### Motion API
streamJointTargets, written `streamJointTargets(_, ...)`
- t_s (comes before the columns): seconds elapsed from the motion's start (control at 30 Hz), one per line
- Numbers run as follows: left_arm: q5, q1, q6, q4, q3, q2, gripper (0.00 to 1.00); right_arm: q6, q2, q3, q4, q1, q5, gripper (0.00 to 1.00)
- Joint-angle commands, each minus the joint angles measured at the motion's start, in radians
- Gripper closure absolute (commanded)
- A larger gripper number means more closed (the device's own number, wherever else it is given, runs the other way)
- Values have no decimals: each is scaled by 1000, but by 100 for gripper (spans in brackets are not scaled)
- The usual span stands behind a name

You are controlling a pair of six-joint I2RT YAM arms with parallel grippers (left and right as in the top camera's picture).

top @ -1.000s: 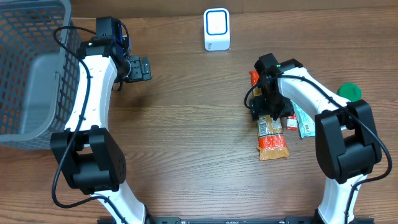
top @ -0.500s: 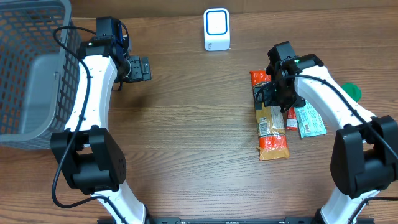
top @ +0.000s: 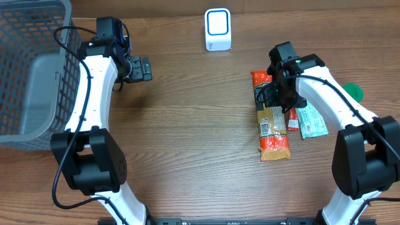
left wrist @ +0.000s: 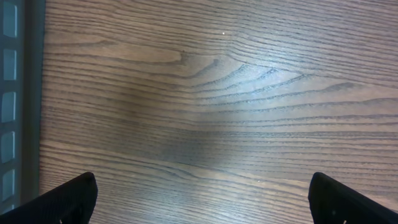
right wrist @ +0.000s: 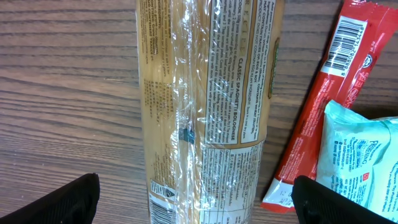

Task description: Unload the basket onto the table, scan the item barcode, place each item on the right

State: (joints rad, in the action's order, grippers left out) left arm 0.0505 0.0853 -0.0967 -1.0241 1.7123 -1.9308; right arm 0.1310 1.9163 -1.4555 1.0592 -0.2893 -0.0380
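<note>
— Where is the right gripper (right wrist: 199,202)?

— It hangs over the long, clear-wrapped spaghetti packet (right wrist: 205,93) with orange ends, jaws spread wide, holding nothing. The packet lies flat on the brown wooden table (top: 187,144), well apart from the white box scanner (top: 218,29) with its blue-rimmed window.

— What worries you?

— The wrap looks slick and crinkled, so fingers closing across it may slide off or crush the pasta. The slim red sachet (right wrist: 323,106) lies just beside the packet, with the pale teal packet (right wrist: 360,155) touching that. A wide finger could snag either one and drag it along.

— And at the scanner?

— The packet is long. Gripped off-centre it may droop, and the barcode could face away from the window.

— The left gripper (left wrist: 202,199)?

— Fully open and empty, over bare wood by the grey mesh basket (top: 31,69).
</note>
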Motion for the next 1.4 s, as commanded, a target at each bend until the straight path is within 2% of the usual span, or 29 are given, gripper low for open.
streamJointTargets(0.0, 9, 0, 11, 1, -3, 6, 0, 2, -13, 1, -4, 1, -6, 0)
streamJointTargets(0.43, 9, 0, 11, 1, -3, 6, 0, 2, -13, 2, -4, 1, -6, 0)
streamJointTargets(0.6, 9, 0, 11, 1, -3, 6, 0, 2, -72, 2, -4, 1, -6, 0)
streamJointTargets(0.9, 9, 0, 11, 1, -3, 6, 0, -8, -364, 2, -4, 5, 0, 0)
streamJointTargets(1.1, 9, 0, 11, 1, -3, 6, 0, -50, -600, 2, -3, 5, 153, 0)
streamJointTargets(1.37, 9, 0, 11, 1, -3, 6, 0, -50, -846, 2, 12, 5, 157, 0)
